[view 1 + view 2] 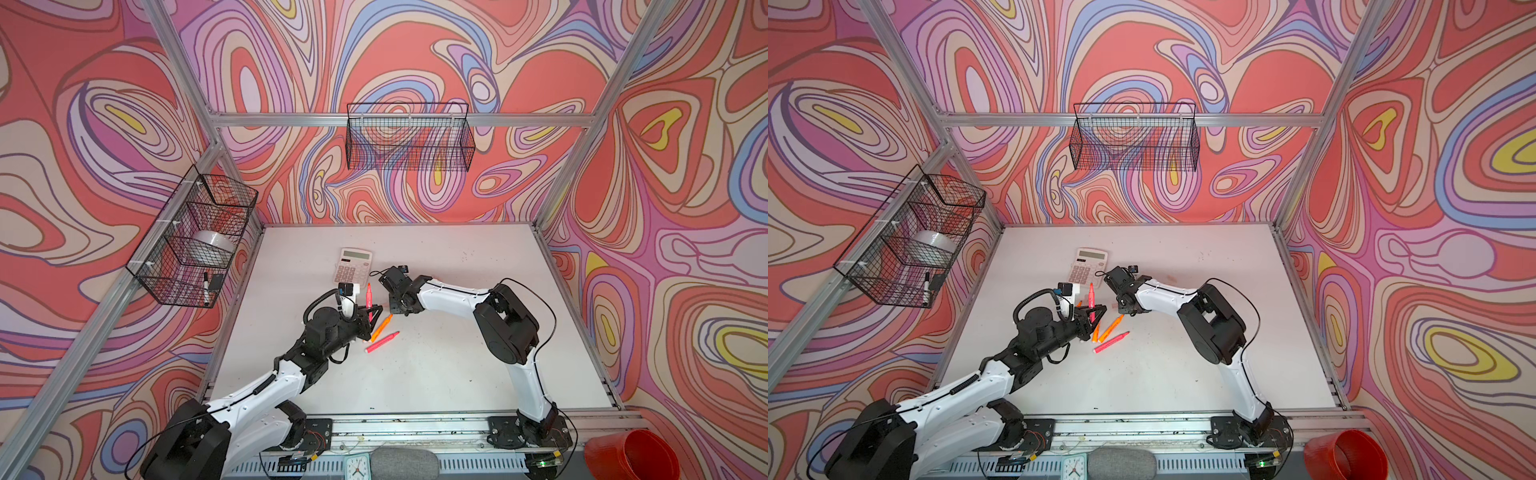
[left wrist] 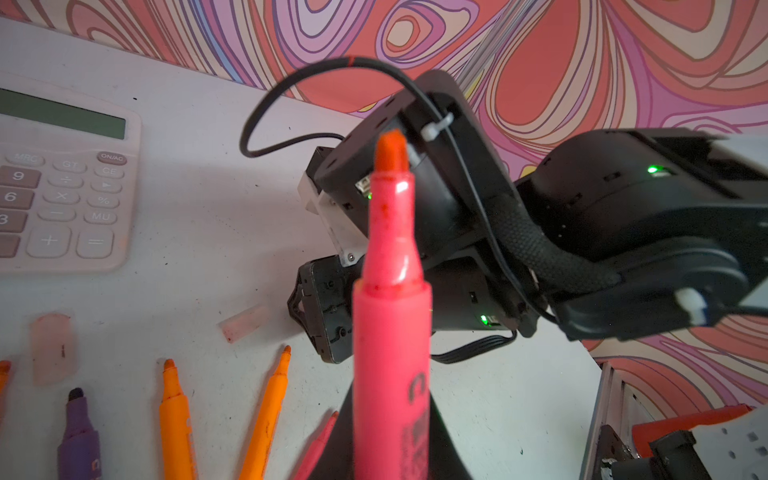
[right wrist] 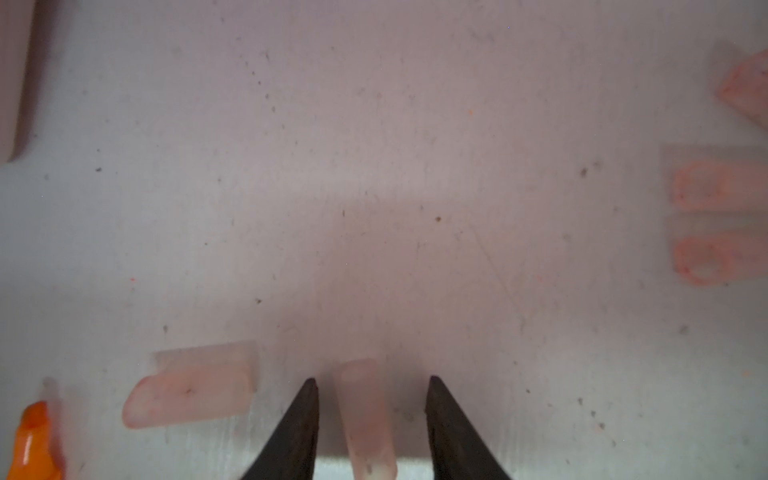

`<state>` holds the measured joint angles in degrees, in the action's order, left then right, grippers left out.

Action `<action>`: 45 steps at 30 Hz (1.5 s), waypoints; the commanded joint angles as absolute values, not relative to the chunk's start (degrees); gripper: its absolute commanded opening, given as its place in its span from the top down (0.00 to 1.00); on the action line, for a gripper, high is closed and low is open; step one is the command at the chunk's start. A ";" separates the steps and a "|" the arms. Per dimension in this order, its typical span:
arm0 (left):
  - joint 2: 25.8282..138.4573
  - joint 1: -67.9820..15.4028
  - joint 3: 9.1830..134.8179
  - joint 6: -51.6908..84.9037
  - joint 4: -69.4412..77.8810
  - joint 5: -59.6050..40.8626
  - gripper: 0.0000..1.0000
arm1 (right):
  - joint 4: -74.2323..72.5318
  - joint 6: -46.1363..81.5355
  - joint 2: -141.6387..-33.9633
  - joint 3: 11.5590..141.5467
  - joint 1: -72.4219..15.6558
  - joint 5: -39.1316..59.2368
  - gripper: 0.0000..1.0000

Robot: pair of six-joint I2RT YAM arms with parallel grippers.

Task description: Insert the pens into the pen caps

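While the left gripper (image 1: 371,312) clamps the pink pen (image 2: 390,311) mid-table, the right gripper (image 3: 372,386), jaws apart astride a cap (image 3: 365,415) lying just right of it, should close squarely, leaving the cap's mouth clear.

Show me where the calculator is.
In both top views the calculator lies left of centre on the table, toward the back, just behind the pink pen in the left claw.

Smooth white shells (image 1: 257,386) between bulky black joints (image 1: 507,328), dotted with small screws. Thin black cables (image 2: 332,66), one bound by a white zip tie (image 2: 436,126); braided black sleeve (image 2: 532,245); green lights (image 2: 653,169). Dark, tapered fingers (image 3: 299,428) on the right gripper (image 3: 372,380).
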<state>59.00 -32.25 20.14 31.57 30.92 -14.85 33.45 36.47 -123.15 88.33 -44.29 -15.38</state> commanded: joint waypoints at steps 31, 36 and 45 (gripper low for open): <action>58.36 -32.11 18.52 31.59 35.55 -15.29 1.00 | 35.60 36.30 -124.24 86.81 -43.81 -14.92 0.93; 59.56 -32.13 19.03 32.03 36.10 -15.56 1.00 | 31.77 36.82 -118.63 82.03 -42.78 -13.80 0.96; 67.64 -34.68 20.42 27.73 44.46 -20.30 1.00 | 17.28 36.04 -94.29 63.81 -40.32 -18.01 1.00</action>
